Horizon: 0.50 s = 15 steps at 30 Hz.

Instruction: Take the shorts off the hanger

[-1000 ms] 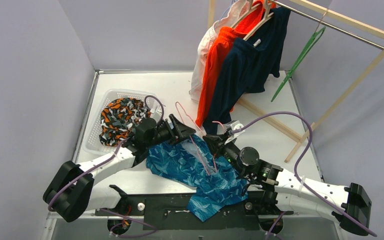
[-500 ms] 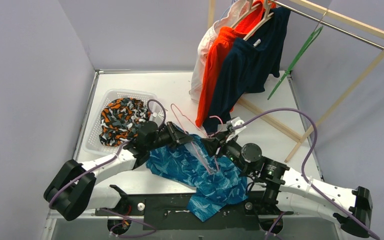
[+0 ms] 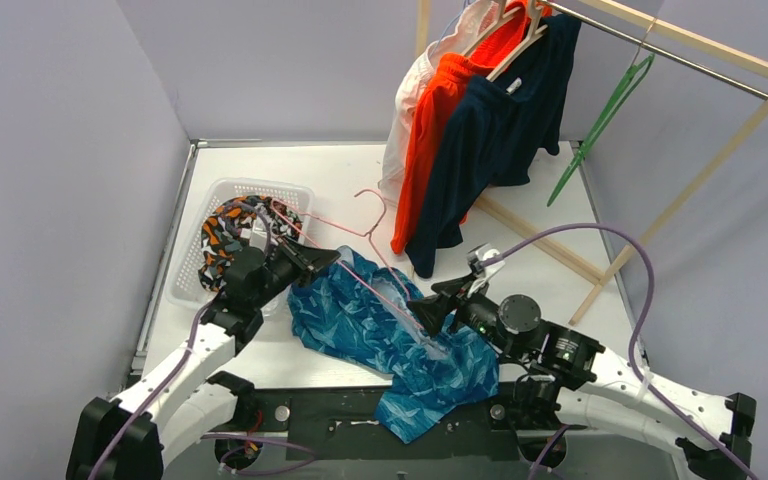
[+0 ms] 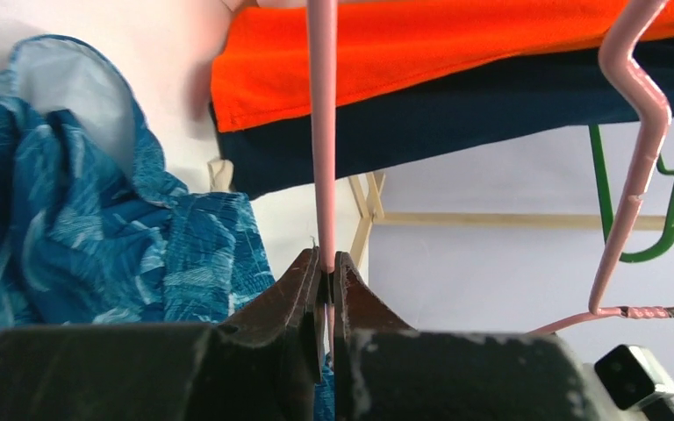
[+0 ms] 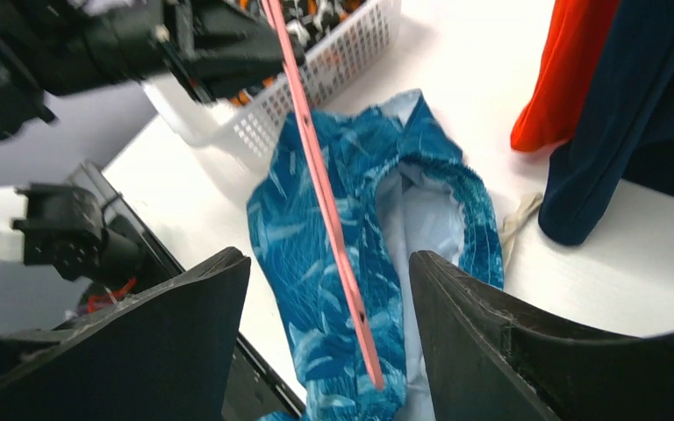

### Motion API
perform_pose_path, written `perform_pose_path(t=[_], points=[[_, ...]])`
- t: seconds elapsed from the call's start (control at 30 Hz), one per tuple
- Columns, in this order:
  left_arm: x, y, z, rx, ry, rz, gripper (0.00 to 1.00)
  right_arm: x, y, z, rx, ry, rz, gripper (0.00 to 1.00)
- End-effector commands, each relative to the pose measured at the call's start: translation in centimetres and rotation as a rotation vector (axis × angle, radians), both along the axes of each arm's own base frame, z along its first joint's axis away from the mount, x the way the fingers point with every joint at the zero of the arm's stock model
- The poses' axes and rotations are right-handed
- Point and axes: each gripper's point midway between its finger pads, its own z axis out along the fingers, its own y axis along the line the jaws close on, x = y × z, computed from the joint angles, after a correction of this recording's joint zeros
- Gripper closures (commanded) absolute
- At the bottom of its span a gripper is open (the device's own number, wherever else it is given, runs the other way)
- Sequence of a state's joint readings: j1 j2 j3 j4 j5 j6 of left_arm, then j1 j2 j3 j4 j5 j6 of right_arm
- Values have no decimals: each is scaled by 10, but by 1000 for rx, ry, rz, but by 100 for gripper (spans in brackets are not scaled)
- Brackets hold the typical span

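Lavender walls (image 3: 60,150) box in a white counter (image 3: 290,165) where teal shorts (image 3: 360,320) lie crumpled near the front edge, with one leg hanging over it. On the left arm (image 3: 195,350) the jaws are pressed together on the thin wire of a pink hanger (image 4: 322,132), which slants across the shorts. On the right arm (image 3: 610,370) the jaws stand spread above the fabric, holding nothing. Whether the hanger's low end is free of the waistband cannot be told. If it is not, a pull may drag the shorts off the front edge, and so thin a wire may twist out of the pinch. At the left edge a white basket (image 3: 260,188) holds camouflage shorts (image 3: 225,235). White shorts (image 3: 405,120), orange shorts (image 3: 440,100) and navy shorts (image 3: 500,120) hang from a wooden rack (image 3: 700,45) at the back right corner, beside a green hanger (image 3: 600,110).
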State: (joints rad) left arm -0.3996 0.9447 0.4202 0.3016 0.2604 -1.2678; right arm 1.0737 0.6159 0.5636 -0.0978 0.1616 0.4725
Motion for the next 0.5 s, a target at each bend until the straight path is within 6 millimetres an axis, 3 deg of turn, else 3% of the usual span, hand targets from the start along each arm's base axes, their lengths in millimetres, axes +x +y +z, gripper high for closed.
perform_pose_path(t=[0.0, 0.23, 0.47], points=[[5, 25, 15, 43, -20, 115, 100, -7, 5, -21, -69, 50, 43, 32], [-5, 37, 20, -20, -9, 168, 100, 2, -12, -33, -127, 65, -51, 31], [-7, 30, 35, -111, -2, 139, 100, -15, -4, -32, -52, 24, 66, 35]])
